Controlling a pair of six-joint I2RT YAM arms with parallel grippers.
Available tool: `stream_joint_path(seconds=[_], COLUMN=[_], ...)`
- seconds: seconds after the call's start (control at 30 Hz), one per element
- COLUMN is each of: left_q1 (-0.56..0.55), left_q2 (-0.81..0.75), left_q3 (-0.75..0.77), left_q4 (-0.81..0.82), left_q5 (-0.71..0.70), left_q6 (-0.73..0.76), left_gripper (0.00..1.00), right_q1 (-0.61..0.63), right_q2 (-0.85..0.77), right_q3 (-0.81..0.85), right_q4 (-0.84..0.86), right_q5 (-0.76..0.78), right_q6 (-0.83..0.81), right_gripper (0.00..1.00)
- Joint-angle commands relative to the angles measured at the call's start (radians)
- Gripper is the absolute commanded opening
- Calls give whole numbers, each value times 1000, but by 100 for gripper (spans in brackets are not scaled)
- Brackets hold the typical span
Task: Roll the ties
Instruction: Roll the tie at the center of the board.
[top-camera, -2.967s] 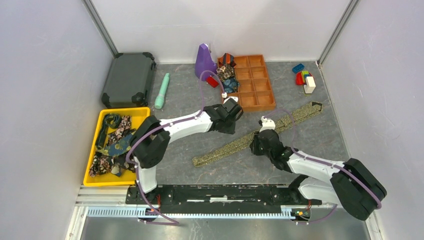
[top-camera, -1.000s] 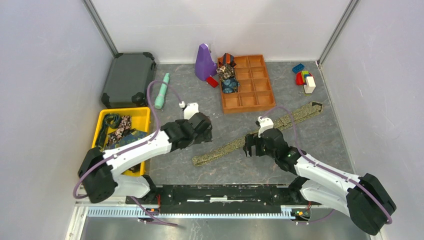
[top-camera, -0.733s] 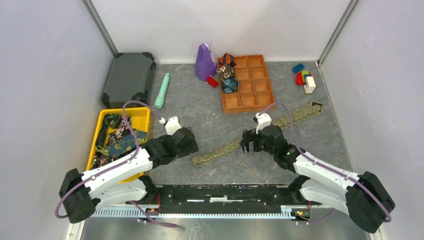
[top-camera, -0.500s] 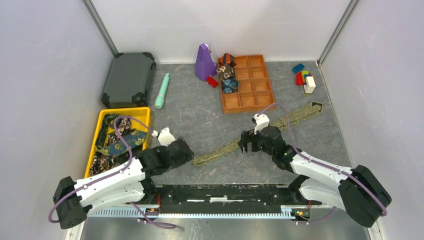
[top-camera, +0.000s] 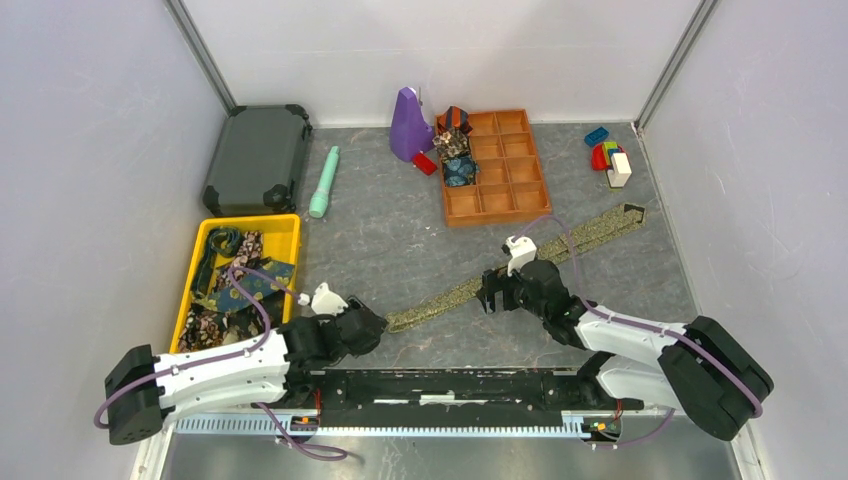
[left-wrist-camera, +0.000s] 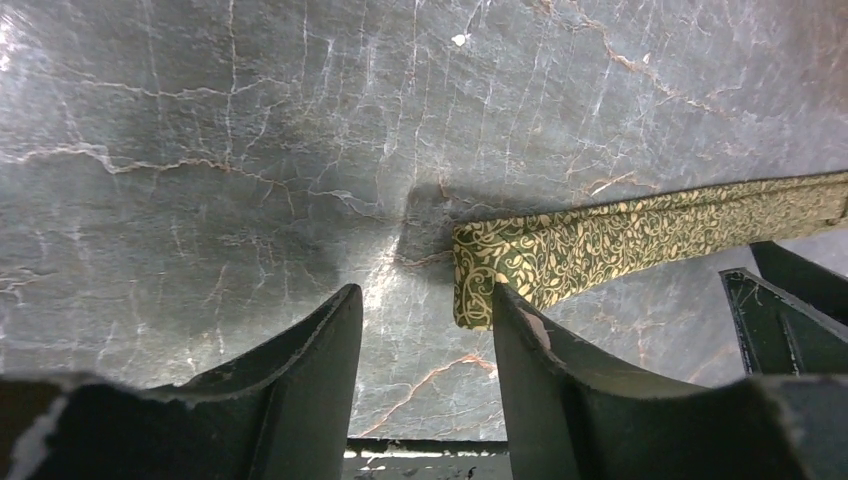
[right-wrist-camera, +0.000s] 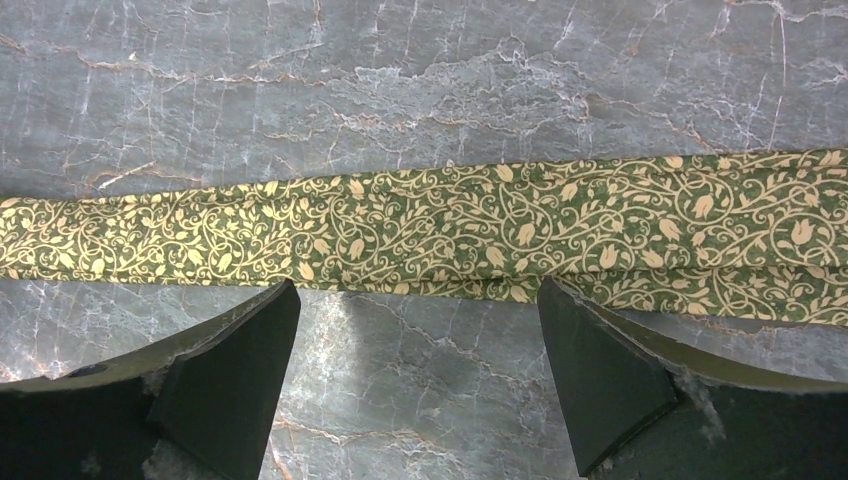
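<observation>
An olive-gold patterned tie (top-camera: 520, 263) lies flat and diagonal across the table. Its narrow end (left-wrist-camera: 472, 285) sits at my left gripper (left-wrist-camera: 425, 312), close to the right finger (left-wrist-camera: 525, 335). The left jaws stand apart with the tie's end partly between them. My right gripper (right-wrist-camera: 418, 300) hovers wide open beside the tie's (right-wrist-camera: 420, 235) middle stretch, both fingertips at its near edge. From above, the left gripper (top-camera: 378, 325) is at the tie's near-left tip and the right gripper (top-camera: 487, 295) is further along it. Rolled ties (top-camera: 455, 155) sit in an orange organizer (top-camera: 510, 175). Several loose ties (top-camera: 235, 280) lie in a yellow tray (top-camera: 290, 225).
A dark case (top-camera: 258, 158) sits at the back left, with a teal cylinder (top-camera: 323, 182) beside it. A purple object (top-camera: 408, 122) stands next to the organizer. Coloured toy blocks (top-camera: 608, 155) are at the back right. Grey walls close in on both sides.
My left arm has swung back from the organizer to the tie's narrow end near the front edge, its jaws narrowing. The right gripper has slid slightly left along the tie.
</observation>
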Motion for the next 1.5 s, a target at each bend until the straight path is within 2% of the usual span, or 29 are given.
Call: stream_joint_path(seconds=[0.0,0.17,0.33,0.7,0.93,1.07,1.17,1.47], left_q1=[-47,-76,-80,-90,-105,-115,-120,-120], left_q2=[-23,-35,-2,93,123,146,163,88], left_q3=[-28,-36,-58,-72,-63,-41,-24,19], left_q4=[65,63,135,203,183,183,184,74], left_q5=[-101,-144,-138,-139,-150,-172,-187,-272], left_q6=[-168,-224,-241,-280,-301,-259,-212,-16], left_gripper=[56,57,56,46,28,11,5,2], right_q1=[-2,-2,-2,-2,-2,-2,-2,-2], right_q2=[13,26,26,41,51,50,49,-25], right_q3=[-7,-4,-7,-3,-1,-2,-2,-35], right_q4=[65,67,70,73,75,77,78,109], right_q5=[-5,-7,-2,-5,-7,-6,-9,-23], right_q6=[-16,-15,-17,-18,-18,-16,-17,-29], right_gripper=[96,96,96,95,94,94,94,94])
